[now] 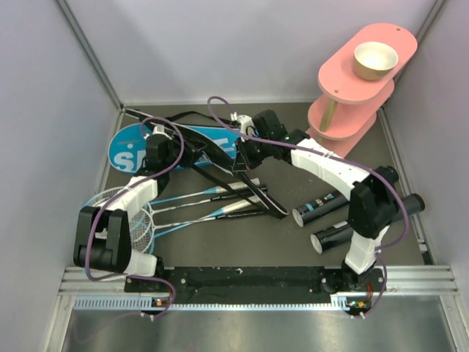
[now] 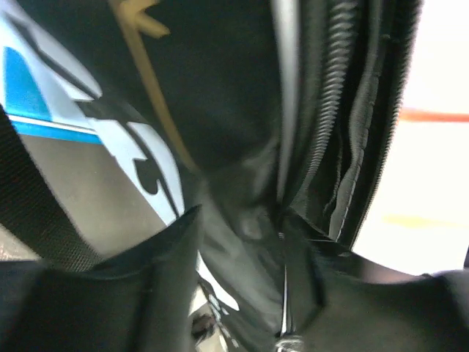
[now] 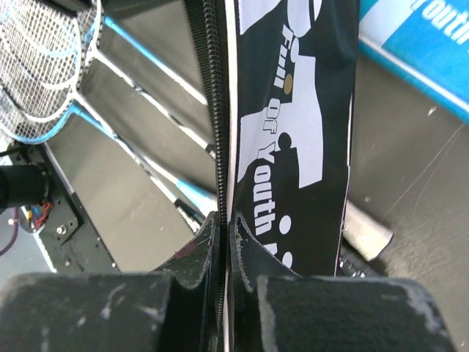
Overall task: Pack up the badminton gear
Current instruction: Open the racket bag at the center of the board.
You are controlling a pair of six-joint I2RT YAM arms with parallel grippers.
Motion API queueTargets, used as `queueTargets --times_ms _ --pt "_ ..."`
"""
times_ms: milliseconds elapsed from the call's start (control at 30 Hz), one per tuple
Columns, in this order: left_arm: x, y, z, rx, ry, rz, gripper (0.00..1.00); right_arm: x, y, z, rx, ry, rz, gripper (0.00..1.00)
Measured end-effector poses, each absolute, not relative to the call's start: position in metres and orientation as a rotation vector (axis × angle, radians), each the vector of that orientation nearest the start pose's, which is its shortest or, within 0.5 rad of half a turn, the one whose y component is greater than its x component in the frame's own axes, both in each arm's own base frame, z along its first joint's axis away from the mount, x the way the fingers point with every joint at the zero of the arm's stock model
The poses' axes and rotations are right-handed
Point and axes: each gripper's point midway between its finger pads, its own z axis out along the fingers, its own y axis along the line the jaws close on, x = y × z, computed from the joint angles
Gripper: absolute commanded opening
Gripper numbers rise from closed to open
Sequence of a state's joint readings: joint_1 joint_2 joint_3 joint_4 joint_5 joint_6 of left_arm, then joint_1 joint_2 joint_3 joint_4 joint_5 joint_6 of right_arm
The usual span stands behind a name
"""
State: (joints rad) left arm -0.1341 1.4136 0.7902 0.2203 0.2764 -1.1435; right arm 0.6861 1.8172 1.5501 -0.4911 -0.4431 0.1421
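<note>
The black racket bag point(image 1: 212, 152) is held up between my two grippers at the back middle. My left gripper point(image 1: 160, 150) is closing on its black fabric point(image 2: 220, 88), which is between the fingers point(image 2: 168, 249). My right gripper point(image 1: 245, 150) is shut on the bag's zipper edge point(image 3: 220, 147), beside the white lettering point(image 3: 293, 110). The blue bag point(image 1: 132, 150) lies flat underneath at the back left. Blue and black rackets point(image 1: 198, 199) lie on the table, heads point(image 1: 121, 213) at the left. Two black tubes point(image 1: 319, 207) lie at the right. No shuttlecocks show.
The pink three-tier stand point(image 1: 352, 92) with the tan bowl point(image 1: 375, 60) stands in the back right corner. Grey walls close in the left, back and right sides. The second tube point(image 1: 344, 231) lies near my right arm's base.
</note>
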Motion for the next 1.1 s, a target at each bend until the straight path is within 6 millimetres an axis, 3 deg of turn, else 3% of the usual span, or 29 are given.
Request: queueTargets --times_ms 67,100,233,367,433,500,633,767,800,967,1100 --pt "0.402 -0.148 0.176 -0.791 1.963 -1.104 0.24 0.308 0.36 0.177 -0.848 2.272 0.928 0.0" --pt "0.399 -0.155 0.178 -0.74 1.977 -1.118 0.15 0.303 0.357 0.178 -0.835 2.278 0.936 0.0" --pt "0.39 -0.175 0.187 -0.587 2.018 -1.127 0.0 0.286 0.347 0.191 -0.771 2.281 0.979 0.0" --pt "0.378 -0.189 0.199 -0.453 2.01 -1.096 0.0 0.272 0.342 0.2 -0.704 2.305 1.023 0.26" --pt "0.372 -0.192 0.205 -0.405 2.001 -1.071 0.0 0.272 0.342 0.201 -0.678 2.314 1.026 0.33" --pt "0.364 -0.198 0.209 -0.352 2.008 -1.065 0.0 0.275 0.342 0.202 -0.658 2.309 1.009 0.41" --pt "0.345 -0.211 0.211 -0.26 2.042 -1.064 0.0 0.285 0.338 0.202 -0.615 2.309 0.947 0.47" --pt "0.334 -0.219 0.206 -0.221 2.077 -1.071 0.0 0.305 0.345 0.223 -0.575 2.264 0.916 0.49" --pt "0.329 -0.222 0.203 -0.205 2.098 -1.079 0.0 0.321 0.352 0.239 -0.552 2.218 0.895 0.48" --pt "0.325 -0.224 0.204 -0.187 2.104 -1.089 0.0 0.335 0.356 0.238 -0.535 2.228 0.857 0.46" --pt "0.322 -0.226 0.208 -0.17 2.097 -1.097 0.0 0.338 0.355 0.217 -0.543 2.275 0.777 0.42"
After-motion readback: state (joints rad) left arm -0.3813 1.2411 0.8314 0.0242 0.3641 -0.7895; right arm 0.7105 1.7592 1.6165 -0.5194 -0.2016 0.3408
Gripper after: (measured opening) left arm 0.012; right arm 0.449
